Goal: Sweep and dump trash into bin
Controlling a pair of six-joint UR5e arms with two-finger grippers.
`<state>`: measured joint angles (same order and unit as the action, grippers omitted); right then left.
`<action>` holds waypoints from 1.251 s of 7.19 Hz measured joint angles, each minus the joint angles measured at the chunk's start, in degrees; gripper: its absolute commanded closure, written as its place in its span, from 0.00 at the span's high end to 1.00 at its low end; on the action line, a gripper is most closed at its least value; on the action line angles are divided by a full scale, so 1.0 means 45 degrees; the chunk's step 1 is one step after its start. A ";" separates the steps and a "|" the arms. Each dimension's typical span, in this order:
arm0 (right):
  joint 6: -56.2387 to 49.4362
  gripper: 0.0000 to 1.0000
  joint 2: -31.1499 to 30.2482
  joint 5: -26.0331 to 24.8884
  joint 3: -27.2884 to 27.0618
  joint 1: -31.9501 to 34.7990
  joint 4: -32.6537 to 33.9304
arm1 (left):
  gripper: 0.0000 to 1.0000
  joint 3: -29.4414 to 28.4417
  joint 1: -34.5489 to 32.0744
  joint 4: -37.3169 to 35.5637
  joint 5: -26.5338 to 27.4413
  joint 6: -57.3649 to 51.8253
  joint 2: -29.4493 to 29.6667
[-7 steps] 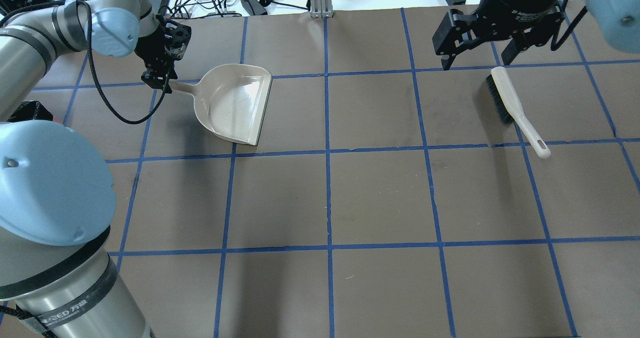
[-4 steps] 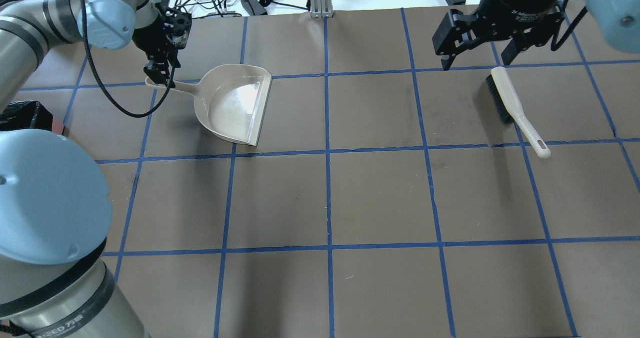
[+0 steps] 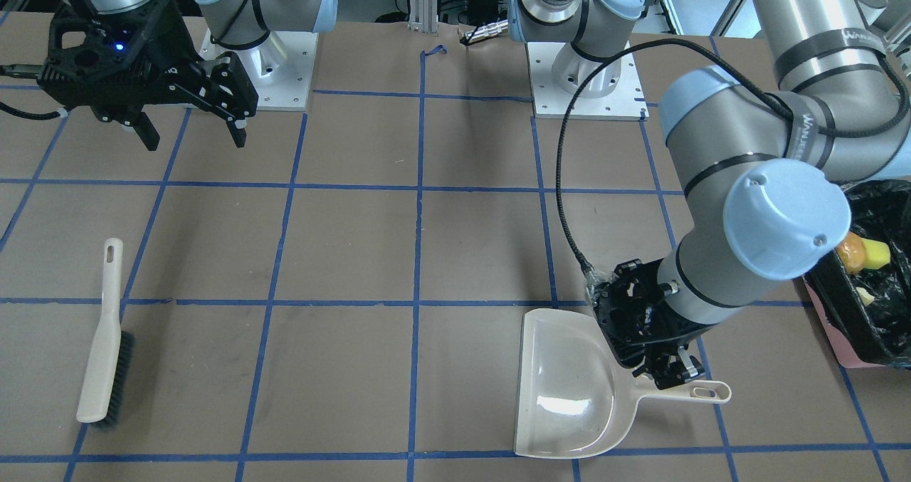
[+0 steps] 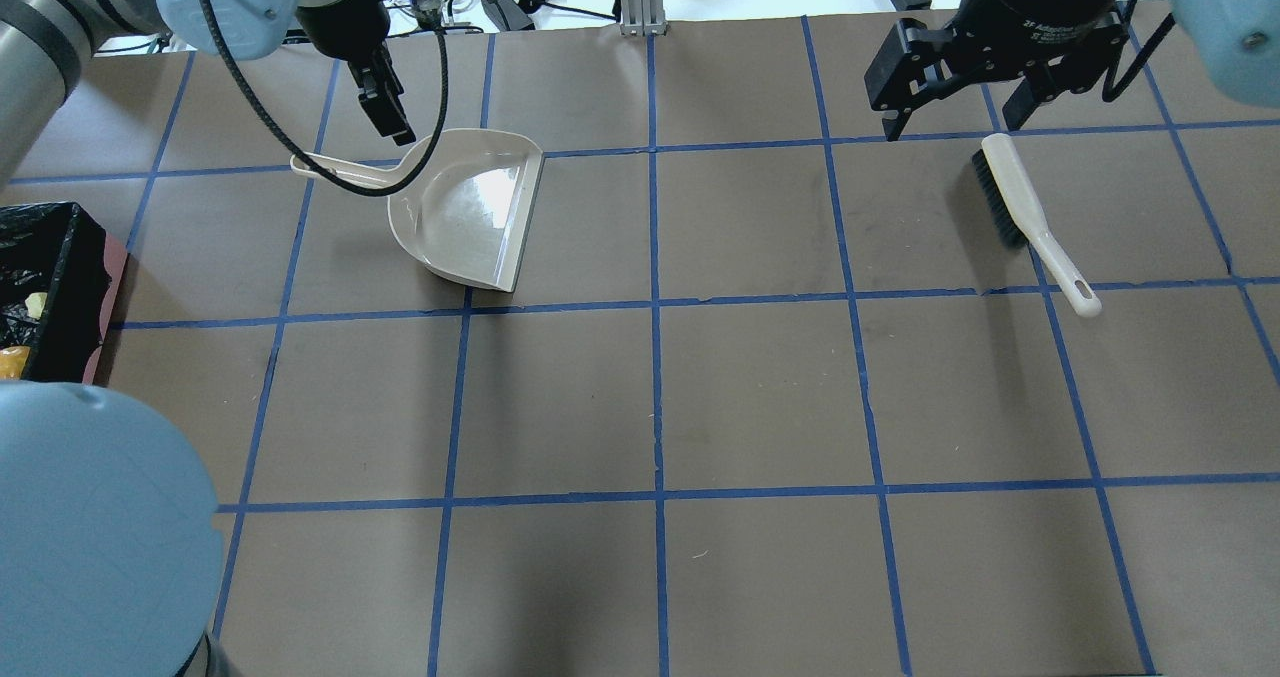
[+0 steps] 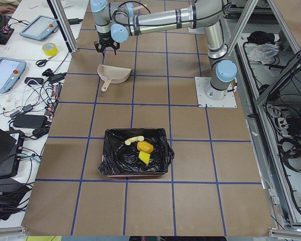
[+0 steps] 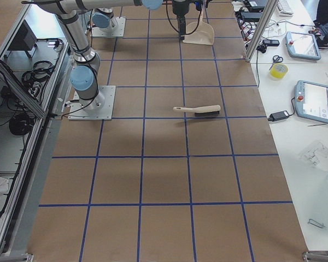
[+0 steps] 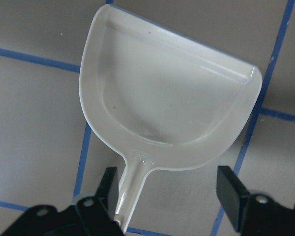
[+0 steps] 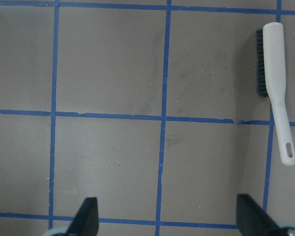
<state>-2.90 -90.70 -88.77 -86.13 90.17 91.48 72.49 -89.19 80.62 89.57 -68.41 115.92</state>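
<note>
The bin (image 3: pixel 854 339), pink with a black bag, stands on the table by my left arm; it also shows in the overhead view (image 4: pixel 60 257) and the left exterior view (image 5: pixel 160 163). The trash lies inside it: the orange-brown lump (image 3: pixel 850 252), the yellow sponge block (image 3: pixel 877 254) and the pale half-ring slice (image 3: pixel 865 295). The beige dustpan (image 4: pixel 465 207) lies empty on the table. My left gripper (image 4: pixel 388 117) is open well above its handle (image 7: pixel 130 187), holding nothing. My right gripper (image 4: pixel 950 107) is open and empty, above the table near the beige hand brush (image 4: pixel 1030 217).
The brush lies flat on the table on the right side of the overhead view, bristles toward the far edge, and shows in the right wrist view (image 8: pixel 275 83). Cables and devices lie beyond the table's far edge (image 4: pixel 480 7). The brown table carries a blue tape grid.
My left gripper has let go of the dustpan handle, risen and moved toward the pan end of the handle. The left arm swung away and uncovered the bin. The right arm has not moved.
</note>
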 measured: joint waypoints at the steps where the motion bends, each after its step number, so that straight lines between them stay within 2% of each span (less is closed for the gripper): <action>1: 0.0000 1.00 0.0000 0.0000 0.0000 0.0000 -0.0009 | 0.80 -0.0011 -0.0211 0.0624 -0.0016 0.1406 -0.0518; 6: 0.0000 1.00 -0.0001 0.0000 0.0000 0.0000 -0.0015 | 0.78 0.0495 -0.0317 0.4189 -0.0099 0.7059 -0.3741; 9: -0.0001 1.00 0.0000 0.0000 0.0000 0.0000 -0.0015 | 0.79 0.2197 -0.0117 0.4240 -0.0084 0.9310 -0.5428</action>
<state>-2.90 -90.71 -88.77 -86.13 90.18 91.41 82.38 -89.72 99.70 89.19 -26.52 91.49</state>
